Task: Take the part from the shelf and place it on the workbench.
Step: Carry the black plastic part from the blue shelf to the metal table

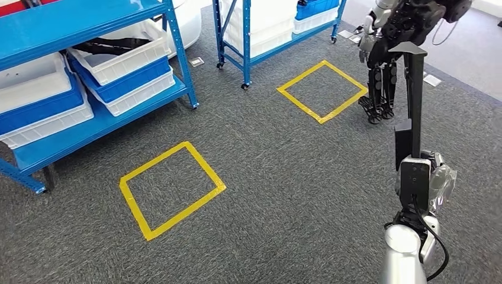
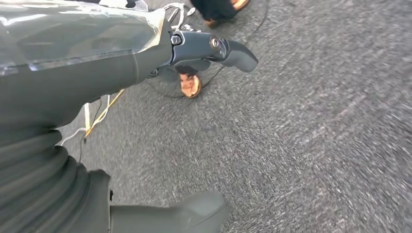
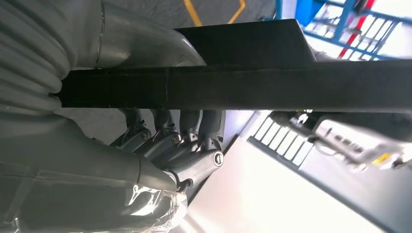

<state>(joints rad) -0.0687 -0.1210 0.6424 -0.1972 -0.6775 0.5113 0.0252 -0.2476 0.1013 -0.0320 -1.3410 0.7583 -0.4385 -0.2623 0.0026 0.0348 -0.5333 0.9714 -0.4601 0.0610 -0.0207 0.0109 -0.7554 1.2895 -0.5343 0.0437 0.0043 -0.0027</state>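
The part is a long black bar with a flat plate at its end (image 1: 414,89); it stands upright on the right of the head view, over the carpet. My right hand (image 1: 427,180) grips its lower end. In the right wrist view the bar (image 3: 272,85) runs across the picture, and the fingers (image 3: 167,138) of my right hand (image 3: 145,160) curl around it. My left hand (image 2: 73,97) hangs over grey carpet with finger and thumb apart and nothing in it.
A blue shelf (image 1: 89,127) with white and blue bins (image 1: 121,59) stands at the left, and a second shelf (image 1: 245,41) further back. Two yellow tape squares (image 1: 206,164) (image 1: 301,76) mark the carpet. Another dark robot (image 1: 385,53) stands at the far right. A person's sandalled foot (image 2: 189,85) is near my left hand.
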